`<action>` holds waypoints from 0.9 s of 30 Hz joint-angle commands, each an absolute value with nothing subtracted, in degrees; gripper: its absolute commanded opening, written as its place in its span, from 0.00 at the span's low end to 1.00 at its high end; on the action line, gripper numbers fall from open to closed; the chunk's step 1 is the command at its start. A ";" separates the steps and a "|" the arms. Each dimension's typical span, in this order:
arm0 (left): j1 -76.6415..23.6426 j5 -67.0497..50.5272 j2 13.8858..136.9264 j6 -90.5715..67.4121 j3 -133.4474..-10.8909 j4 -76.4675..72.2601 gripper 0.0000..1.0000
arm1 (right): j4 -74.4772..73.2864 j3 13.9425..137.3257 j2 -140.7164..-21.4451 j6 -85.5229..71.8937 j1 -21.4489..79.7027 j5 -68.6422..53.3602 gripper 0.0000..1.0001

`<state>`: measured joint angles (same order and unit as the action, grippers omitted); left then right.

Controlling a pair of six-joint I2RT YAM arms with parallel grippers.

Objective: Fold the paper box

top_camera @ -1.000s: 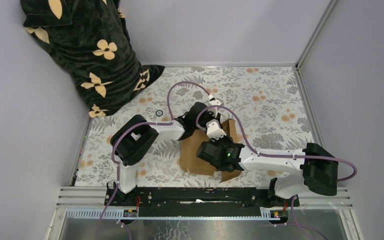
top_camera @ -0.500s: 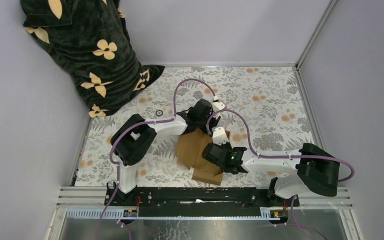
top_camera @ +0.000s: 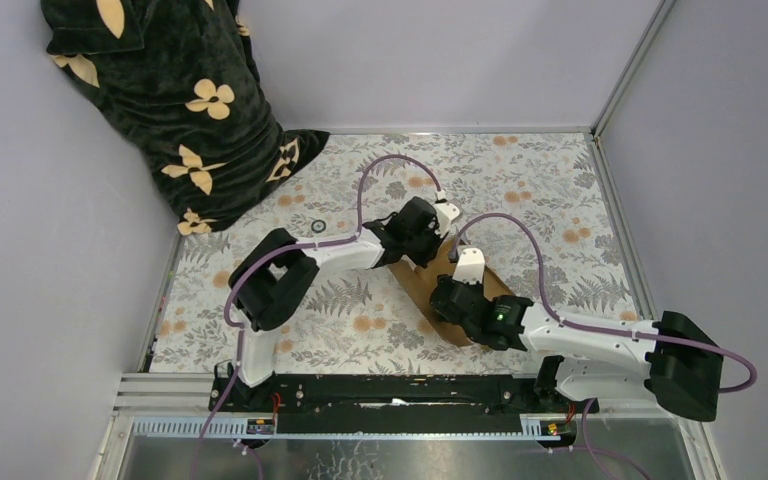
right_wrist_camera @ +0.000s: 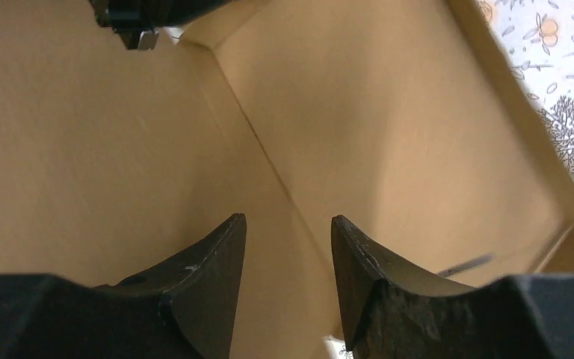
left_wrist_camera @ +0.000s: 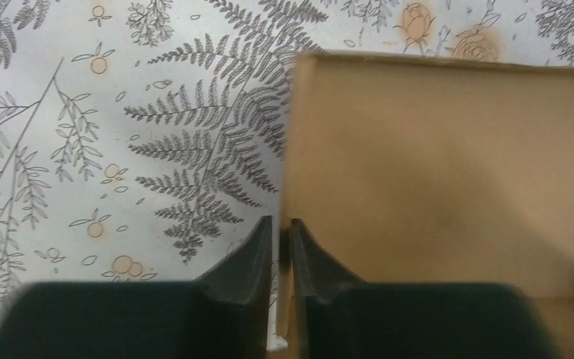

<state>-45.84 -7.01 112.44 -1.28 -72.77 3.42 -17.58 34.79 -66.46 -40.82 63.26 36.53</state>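
Two arms reach in from the black rail (top_camera: 390, 392) at the near edge of the floral-patterned table (top_camera: 560, 200) and meet over the paper box (right_wrist_camera: 389, 127), which lies just right of the table's middle, turned at an angle to the edges. Nearest, the right gripper (right_wrist_camera: 288, 247) hangs low over the box's brown inside, released: its dark fingers (right_wrist_camera: 209, 269) stand apart with nothing between them, only a fold line of the cardboard running underneath. Through that wrist camera the box floor and a raised wall show, with the patterned table just past the rim at the right. Just beyond, on the far-left side of the box, the left gripper (left_wrist_camera: 282, 243) is clenched on the cardboard; the thin edge of an upright panel runs straight into the narrow slot between its fingertips (left_wrist_camera: 258, 258), with fern print to the left of that edge and plain brown board to the right. Farthest off, a dark cloth with cream flowers (top_camera: 190, 120) is heaped in the far-left corner, well apart from the box.
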 commanded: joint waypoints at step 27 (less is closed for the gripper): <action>-49.35 -9.44 117.92 18.44 -88.56 25.61 0.10 | -28.44 34.96 -52.68 -48.12 56.43 43.31 0.59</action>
<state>-49.15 -3.84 118.02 11.25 -86.30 20.58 -24.16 31.29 -56.95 -48.25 56.84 37.91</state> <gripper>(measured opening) 0.099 0.590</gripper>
